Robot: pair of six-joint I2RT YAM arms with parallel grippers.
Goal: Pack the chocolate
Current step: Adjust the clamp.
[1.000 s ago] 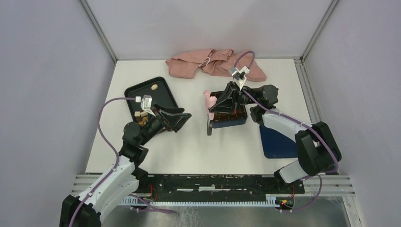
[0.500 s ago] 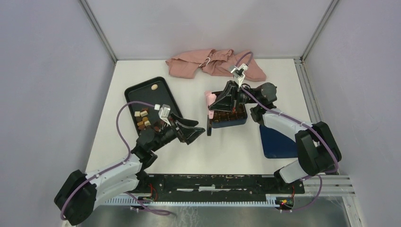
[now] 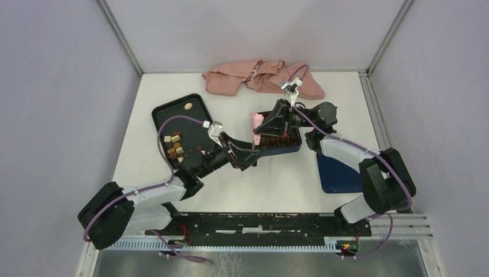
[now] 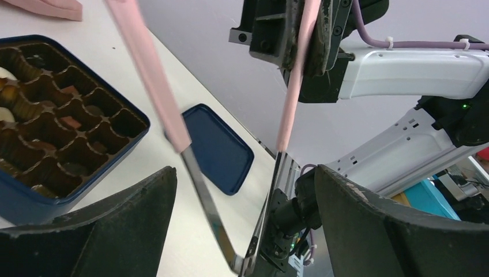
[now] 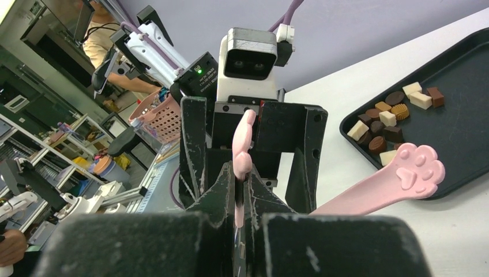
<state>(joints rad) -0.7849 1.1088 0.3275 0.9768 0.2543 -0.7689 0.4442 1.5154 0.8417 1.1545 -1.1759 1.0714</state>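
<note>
Grey-walled booth around a white desk point(image 3: 248, 190). Along the far edge, a crumpled pink cloth point(image 3: 259, 78). On the left side, a black tray point(image 3: 179, 118). In its near part, the chocolate point(image 3: 175, 148): small dark, tan and cream bits in a loose cluster stretched roughly far to near, with one pale piece alone near the tray's far edge. Each bit too small to tell which way it points. A few more in the cells of the blue box point(image 4: 57, 202) at mid-desk. Blue lid point(image 3: 334, 173) flat toward the near right.

Right hand point(image 3: 259, 131) pinched on one arm of pink tongs point(image 5: 412, 170) over the box. Left hand point(image 4: 242, 173) spread wide, jaws either side of the tongs' joined metal end.
</note>
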